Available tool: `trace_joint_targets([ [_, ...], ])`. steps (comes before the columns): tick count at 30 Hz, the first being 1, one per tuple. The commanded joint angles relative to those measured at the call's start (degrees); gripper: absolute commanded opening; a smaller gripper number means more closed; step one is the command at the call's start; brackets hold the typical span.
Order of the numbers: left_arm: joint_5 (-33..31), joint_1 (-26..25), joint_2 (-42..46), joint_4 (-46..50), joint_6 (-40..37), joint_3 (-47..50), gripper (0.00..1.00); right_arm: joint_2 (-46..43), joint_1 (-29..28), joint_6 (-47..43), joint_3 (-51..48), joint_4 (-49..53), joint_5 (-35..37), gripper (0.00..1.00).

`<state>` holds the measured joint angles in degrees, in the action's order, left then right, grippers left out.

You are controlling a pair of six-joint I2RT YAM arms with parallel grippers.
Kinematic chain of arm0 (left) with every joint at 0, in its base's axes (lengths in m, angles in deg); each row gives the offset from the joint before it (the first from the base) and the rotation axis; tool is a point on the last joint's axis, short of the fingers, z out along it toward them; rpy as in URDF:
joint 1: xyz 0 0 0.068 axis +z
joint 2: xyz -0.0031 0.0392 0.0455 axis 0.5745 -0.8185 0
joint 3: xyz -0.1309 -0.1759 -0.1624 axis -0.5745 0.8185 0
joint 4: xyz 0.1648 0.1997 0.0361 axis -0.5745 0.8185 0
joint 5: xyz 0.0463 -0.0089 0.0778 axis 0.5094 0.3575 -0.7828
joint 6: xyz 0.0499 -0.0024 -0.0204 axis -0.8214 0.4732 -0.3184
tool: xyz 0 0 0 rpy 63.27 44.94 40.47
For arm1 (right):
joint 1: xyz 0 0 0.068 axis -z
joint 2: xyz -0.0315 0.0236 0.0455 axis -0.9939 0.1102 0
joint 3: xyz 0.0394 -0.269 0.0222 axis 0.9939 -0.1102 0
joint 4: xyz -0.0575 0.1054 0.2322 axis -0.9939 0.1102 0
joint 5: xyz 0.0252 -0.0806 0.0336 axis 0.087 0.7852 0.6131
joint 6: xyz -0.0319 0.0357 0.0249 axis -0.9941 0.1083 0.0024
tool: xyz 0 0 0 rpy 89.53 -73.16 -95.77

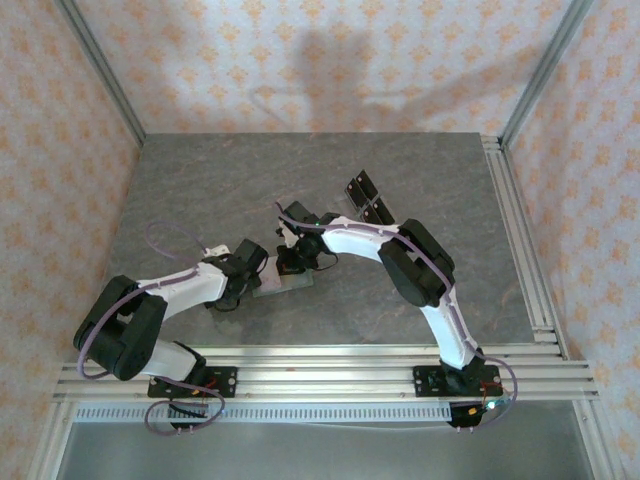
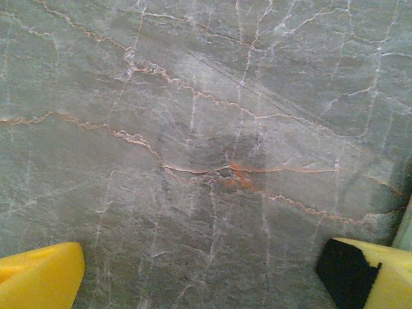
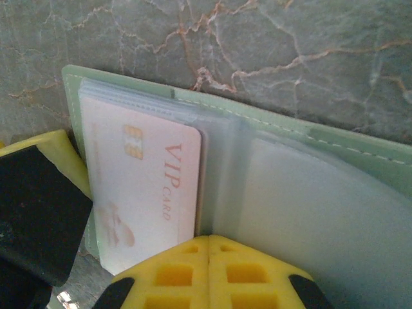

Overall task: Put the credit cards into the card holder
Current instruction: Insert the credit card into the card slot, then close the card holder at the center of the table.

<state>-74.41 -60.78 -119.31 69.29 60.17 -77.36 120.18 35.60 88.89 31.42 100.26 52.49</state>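
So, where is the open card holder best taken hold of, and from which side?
Probably its bare stitched green border, coming in low from the side. The card holder lies open on the table; the VIP card and clear sleeves cover its middle, leaving only that thin rim free.

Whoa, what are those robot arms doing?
They're putting cards into a little green card holder. It lies open on the table, and a pale VIP card already looks tucked under its clear sleeve. The right gripper, jaws shut, is right at the holder's edge. The left gripper hovers over bare table with jaws wide open, holding nothing.
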Motion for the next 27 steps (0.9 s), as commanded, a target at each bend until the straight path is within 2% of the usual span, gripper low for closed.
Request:
trace_joint_targets([
  [1, 7.0, -0.2, -2.5, -6.9, 0.5, 1.7, 1.0, 2.1, -1.5, -0.5, 2.6, 2.8, -2.1, 0.0],
  [7, 6.6, -0.2, -2.2, -6.0, 0.6, 1.5, 1.0, 1.2, -1.4, -1.9, 3.1, 5.0, -1.3, 0.02],
  [13, 2.8, -0.2, 1.2, 0.0, 1.2, 0.0, 1.0, -5.5, 0.0, -1.3, 1.6, 4.5, 0.4, 0.24],
  [19, 0.0, -0.2, 6.0, 5.4, 0.8, -1.9, 1.0, -14.2, 2.4, -1.1, -2.3, 4.7, 2.8, 0.29],
  [23, -1.1, -0.1, 8.9, 7.9, -0.7, -3.4, 1.0, -18.8, 4.7, -2.0, -6.7, 5.8, 8.6, 0.34],
  [27, -1.4, 0.4, 10.4, 7.8, -3.6, -4.9, 1.0, -19.4, 5.9, -4.4, -8.0, 9.5, 16.3, 0.41],
])
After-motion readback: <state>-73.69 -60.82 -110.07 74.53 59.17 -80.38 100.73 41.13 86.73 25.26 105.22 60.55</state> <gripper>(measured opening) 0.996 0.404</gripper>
